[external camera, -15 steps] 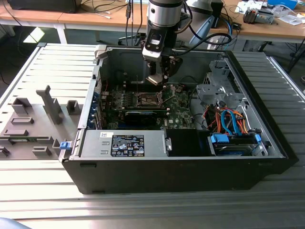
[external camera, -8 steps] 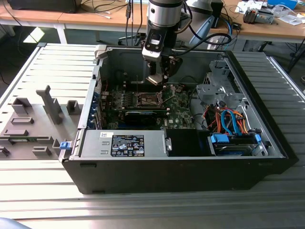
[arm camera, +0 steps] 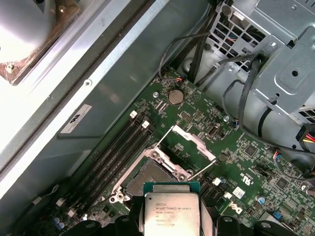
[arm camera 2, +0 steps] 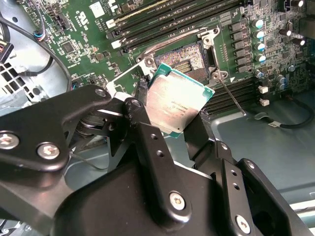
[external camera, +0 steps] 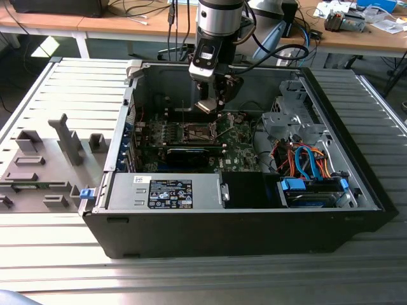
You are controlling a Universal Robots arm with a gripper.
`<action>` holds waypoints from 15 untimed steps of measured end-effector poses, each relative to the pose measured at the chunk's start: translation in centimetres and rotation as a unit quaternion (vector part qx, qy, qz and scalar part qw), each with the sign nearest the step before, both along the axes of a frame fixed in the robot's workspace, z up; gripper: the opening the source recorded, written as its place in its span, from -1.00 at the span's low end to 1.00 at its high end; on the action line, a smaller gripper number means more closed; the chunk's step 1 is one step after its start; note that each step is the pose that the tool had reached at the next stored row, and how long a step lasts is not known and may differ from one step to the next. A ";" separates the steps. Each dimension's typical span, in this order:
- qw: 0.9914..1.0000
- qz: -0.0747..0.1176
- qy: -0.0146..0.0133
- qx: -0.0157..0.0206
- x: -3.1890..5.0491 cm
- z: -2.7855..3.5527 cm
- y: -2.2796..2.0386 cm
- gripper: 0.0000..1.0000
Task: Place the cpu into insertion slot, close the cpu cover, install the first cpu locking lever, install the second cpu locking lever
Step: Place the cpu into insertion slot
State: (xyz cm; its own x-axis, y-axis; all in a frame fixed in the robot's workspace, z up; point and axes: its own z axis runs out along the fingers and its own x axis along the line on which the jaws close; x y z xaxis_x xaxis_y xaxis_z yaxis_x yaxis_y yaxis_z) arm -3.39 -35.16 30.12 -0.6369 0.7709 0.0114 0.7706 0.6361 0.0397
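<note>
- One cpu [arm camera 2: 177,105] [arm camera: 172,214], a flat square chip with a silvery lid, is clamped by two opposite edges between the black fingers [arm camera 2: 142,123] of the pincer [arm camera 2: 172,123] [arm camera: 172,225].
- The lid carries several lines of dark print, and a green border shows around it.
- In both wrist views the cpu hangs tilted just over one edge of the insertion slot [arm camera 2: 189,61] [arm camera: 147,177] and is not seated. The slot's dark contact field lies bare.
- One cpu cover [arm camera: 197,142], a thin metal frame with a square window, stands swung up at a side edge of the slot, close beside the chip.
- One thin wire locking lever sticks out beside the slot, at the end opposite the raised cover, unhooked.
- Long narrow memory slots [arm camera: 115,155] run in a row along one side of the insertion slot, and more lie along the opposite side [arm camera 2: 236,91]. Their number is hard to tell.
- One round coin cell [arm camera: 175,96] sits on the green board beyond the cover, well apart from the slot.
- In the exterior view the pincer [external camera: 213,101] hangs inside the open black computer case [external camera: 222,229], directly above the slot [external camera: 197,132].
- One black-and-white label [external camera: 170,192] lies on the grey box nearer the camera than the slot, its print too small to read.
- One white sticker [arm camera: 76,119] sits on the case wall beyond the memory slots.
- The case rests on a ribbed grey counter [external camera: 191,279].
</note>
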 end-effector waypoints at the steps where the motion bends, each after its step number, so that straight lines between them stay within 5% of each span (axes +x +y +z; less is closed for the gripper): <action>1: 1.000 -0.001 0.000 0.000 0.00 0.00 0.00 0.08; 15: 1.000 -0.008 0.000 0.000 0.00 -0.02 0.00 0.08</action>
